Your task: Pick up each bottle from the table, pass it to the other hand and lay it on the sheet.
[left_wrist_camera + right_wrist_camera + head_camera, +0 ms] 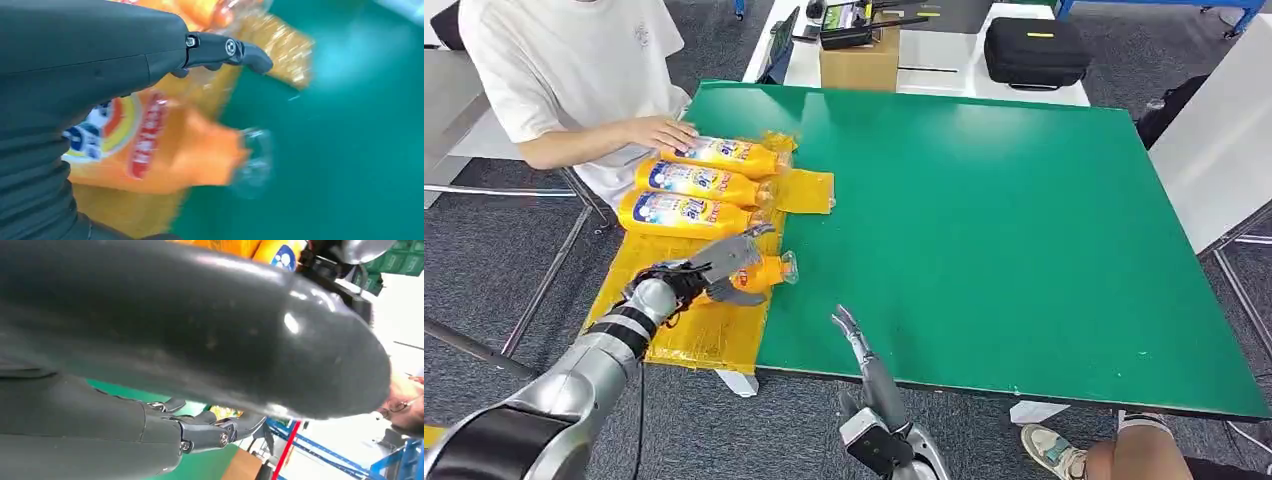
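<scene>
My left hand (714,270) hovers over an orange bottle (767,272) with a clear cap, lying sideways on the yellow sheet (694,335) at the green table's left front. In the left wrist view the bottle (165,150) lies blurred under my hand (100,65), one finger stretched over it. Three more orange bottles (699,182) lie side by side on the sheet behind it. My right hand (854,335) is at the table's front edge, fingers straight and apart, holding nothing; in its own wrist view the right hand (200,340) looms close.
A person in a white shirt sits at the table's left, one hand (659,132) resting on the farthest bottle (724,154). The green table (984,230) stretches bare to the right. A cardboard box (859,62) and a black case (1034,50) stand beyond it.
</scene>
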